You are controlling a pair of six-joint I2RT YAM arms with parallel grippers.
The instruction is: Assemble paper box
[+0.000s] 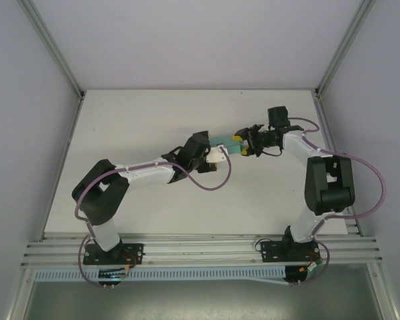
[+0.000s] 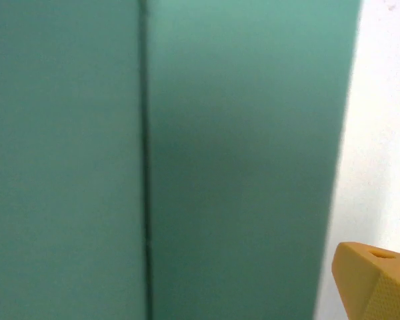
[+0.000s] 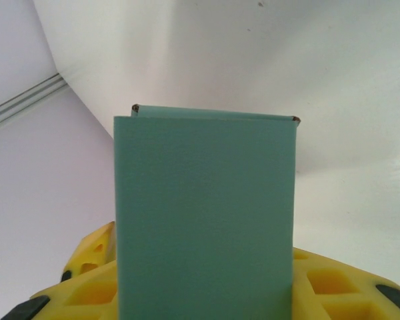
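Clamping matte teal paper box (image 3: 205, 213): moulded yellow fingers (image 3: 350, 283).

Folded paper box (image 1: 225, 141), teal-green card.
Plain flat panel with one straight crease; located just off tabletop (image 1: 153, 113) centre toward 2 o'clock, long axis 9-to-3 o'clock.

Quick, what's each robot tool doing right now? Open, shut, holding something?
Left tool: open, with the paper box close in front of it.
Right tool: shut on the paper box.
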